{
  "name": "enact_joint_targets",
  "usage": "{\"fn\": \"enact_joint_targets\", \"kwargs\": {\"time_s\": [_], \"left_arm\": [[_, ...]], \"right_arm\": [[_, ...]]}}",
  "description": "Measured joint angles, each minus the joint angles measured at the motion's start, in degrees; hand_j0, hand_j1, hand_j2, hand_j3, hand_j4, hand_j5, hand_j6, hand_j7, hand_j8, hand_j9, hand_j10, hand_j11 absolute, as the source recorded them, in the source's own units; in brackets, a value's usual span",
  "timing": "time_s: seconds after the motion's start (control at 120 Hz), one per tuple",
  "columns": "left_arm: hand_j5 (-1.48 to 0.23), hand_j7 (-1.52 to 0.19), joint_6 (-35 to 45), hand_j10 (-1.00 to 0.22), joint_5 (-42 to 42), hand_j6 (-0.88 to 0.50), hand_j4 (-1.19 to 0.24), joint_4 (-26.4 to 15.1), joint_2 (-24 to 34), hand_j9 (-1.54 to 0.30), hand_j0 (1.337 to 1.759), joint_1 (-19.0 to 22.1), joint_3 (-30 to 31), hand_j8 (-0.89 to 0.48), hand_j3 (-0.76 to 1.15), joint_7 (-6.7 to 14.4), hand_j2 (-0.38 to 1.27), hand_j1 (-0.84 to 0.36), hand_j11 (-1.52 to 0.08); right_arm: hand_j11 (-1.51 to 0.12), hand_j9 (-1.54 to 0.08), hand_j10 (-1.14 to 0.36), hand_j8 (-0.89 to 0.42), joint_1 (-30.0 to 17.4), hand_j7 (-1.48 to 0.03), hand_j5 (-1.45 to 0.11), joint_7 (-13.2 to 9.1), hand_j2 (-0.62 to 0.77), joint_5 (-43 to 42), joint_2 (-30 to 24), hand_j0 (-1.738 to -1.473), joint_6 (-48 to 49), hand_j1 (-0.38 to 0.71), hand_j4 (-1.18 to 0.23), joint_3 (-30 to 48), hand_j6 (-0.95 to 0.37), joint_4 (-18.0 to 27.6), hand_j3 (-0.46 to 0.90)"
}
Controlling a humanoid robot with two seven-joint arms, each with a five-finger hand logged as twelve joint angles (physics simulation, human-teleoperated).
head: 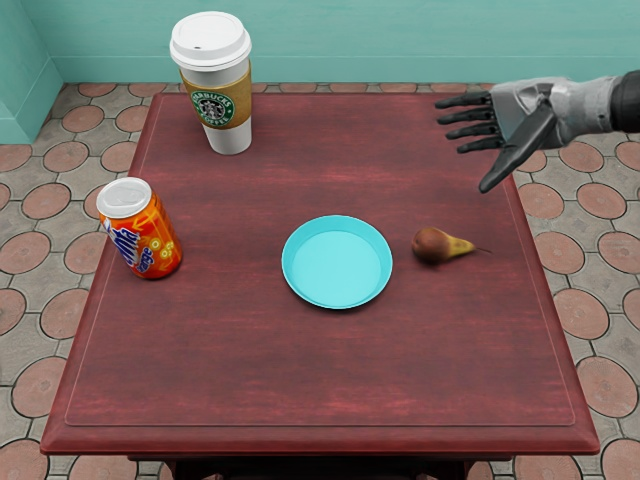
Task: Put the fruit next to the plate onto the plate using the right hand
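Dark red wood, streaked and a little worn, makes up the table [300, 400] that fills most of the head view. It stands on a floor of rounded reddish-brown tiles [40, 200], with a teal wall [400, 30] behind it. Near the table's middle a round turquoise plate [337, 262] with a shallow raised rim lies flat on the wood. Just beside it, on its right, is the pear [438, 245], brownish red at its fat end and yellow toward the neck. It rests on its side on the tabletop, with the fat end toward the plate and the thin stem pointing away to the right. It is close to the rim but not touching it, with a narrow strip of wood between the two. The right hand [505, 115] comes in from the picture's right edge, by the table's far right corner, grey at the palm and wrist with black fingers [462, 118]. It is wide and holds nothing: the four fingers stretch straight toward the left, slightly fanned, and the thumb [510, 160] slants down and left, apart from them. The hand shows well apart from the pear, farther back along the table's right side. By the left edge stands an orange soda can [142, 230] with a pale top. At the far left a white paper coffee cup [214, 85] with a white lid, brown sleeve and round green logo stands upright, well apart from the plate.
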Motion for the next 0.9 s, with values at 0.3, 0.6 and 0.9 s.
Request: {"fn": "enact_joint_targets", "kwargs": {"time_s": [0.3, 0.6, 0.9], "left_arm": [[0.00, 0.00, 0.00, 0.00, 0.01, 0.00, 0.00, 0.00, 0.00, 0.00, 1.658, 0.00, 0.00, 0.00, 0.00, 0.00, 0.00, 0.35, 0.00], [0.00, 0.00, 0.00, 0.00, 0.00, 0.00, 0.00, 0.00, 0.00, 0.00, 1.658, 0.00, 0.01, 0.00, 0.00, 0.00, 0.00, 0.35, 0.00], [0.00, 0.00, 0.00, 0.00, -0.01, 0.00, 0.00, 0.00, 0.00, 0.00, 1.658, 0.00, 0.01, 0.00, 0.00, 0.00, 0.00, 0.35, 0.00]], "right_arm": [[-0.03, -0.03, -0.02, -0.02, 3.25, -0.03, -0.03, 0.00, 0.00, -13.76, 6.53, -1.658, -6.39, -0.32, -0.02, -5.65, -0.02, 0.77, 0.00], [-0.03, -0.03, -0.03, -0.03, 5.34, -0.03, -0.03, 0.00, 0.00, -33.93, 19.49, -1.658, -21.14, -0.32, -0.03, -17.83, -0.03, -0.02, 0.00], [-0.04, -0.04, -0.03, -0.03, 6.58, -0.04, -0.04, 0.00, 0.00, -30.12, 12.13, -1.658, -31.02, -0.32, -0.03, -25.39, -0.03, 14.23, 0.00]]}}
